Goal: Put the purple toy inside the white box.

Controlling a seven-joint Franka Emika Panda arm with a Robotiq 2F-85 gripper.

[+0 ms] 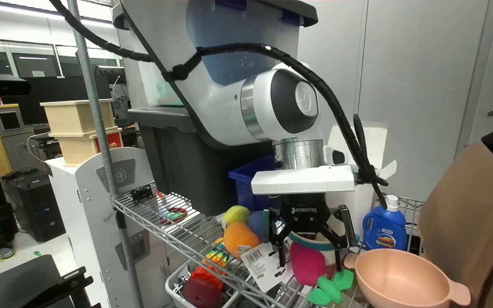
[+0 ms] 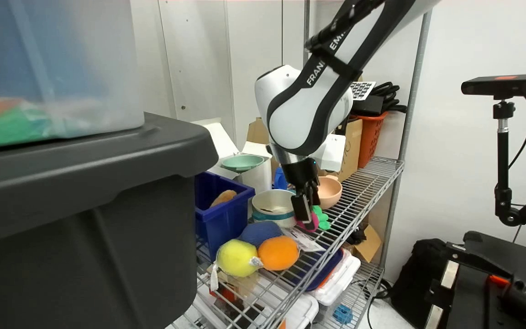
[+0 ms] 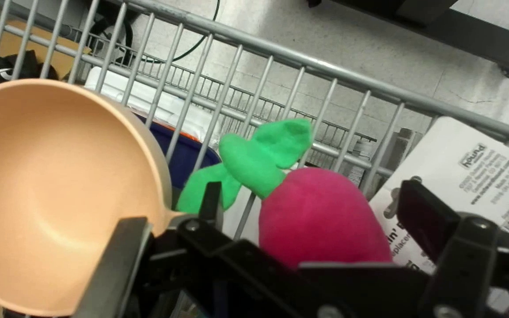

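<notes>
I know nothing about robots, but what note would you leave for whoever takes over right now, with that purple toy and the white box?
Claw: open, straddling the purple toy, gaps showing on both sides in the wrist view.
Purple toy: on the shelf, not gripped.
White box: flaps up, a green bowl at its opening.
Done: claw in place around the toy.
Left: close, lift, carry to the box, release inside; the green bowl may be in the way.

Gripper [image 2: 307, 218], in an exterior view, angled down, partly hiding magenta toy [image 2: 314, 224] with green leaves [image 2: 322, 218]. White box [image 2: 262, 176]: flaps [image 2: 256, 149] raised, mint bowl [image 2: 243, 163] at its opening. Yellow toy [image 2: 235, 257] beside orange toy [image 2: 279, 252] on wire shelf [image 2: 378, 175].
</notes>
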